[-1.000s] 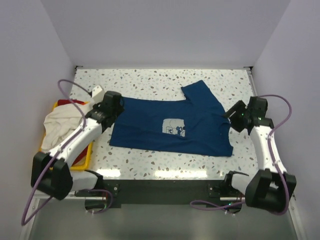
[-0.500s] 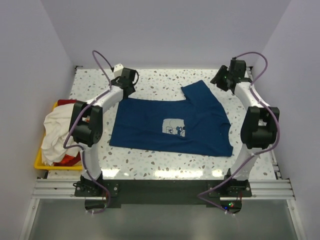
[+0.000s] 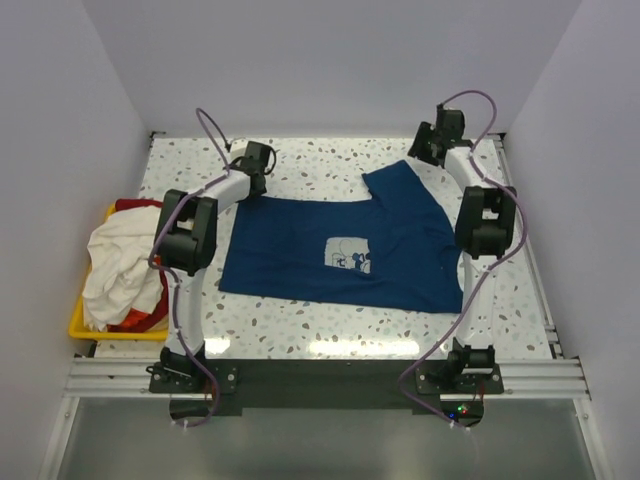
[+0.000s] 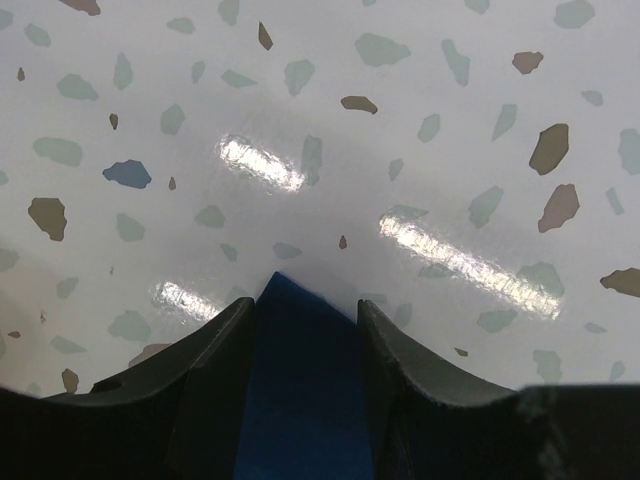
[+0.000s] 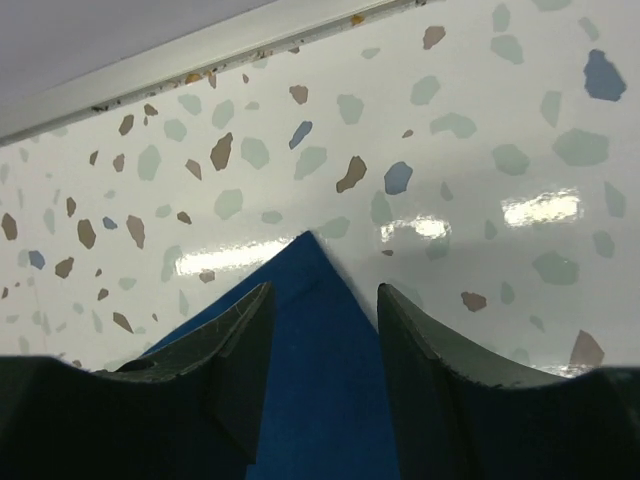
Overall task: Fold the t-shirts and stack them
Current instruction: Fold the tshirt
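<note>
Navy t-shirt (image 3: 340, 250) lies flat mid-table (image 3: 300, 160), print side up.
Its white square print (image 3: 348, 253) is too small to read. The left gripper (image 4: 305, 312) and right gripper (image 5: 322, 292) each straddle a far cloth corner, jaws spread. A cream shirt (image 3: 120, 265) hides most of the yellow bin (image 3: 78, 322).

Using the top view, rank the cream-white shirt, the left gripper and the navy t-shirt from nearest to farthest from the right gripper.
1. Navy t-shirt: its far sleeve corner lies right at the right gripper.
2. Left gripper: off to the left, at the shirt's other far corner.
3. Cream-white shirt: heaped at the far left edge, farthest.
</note>
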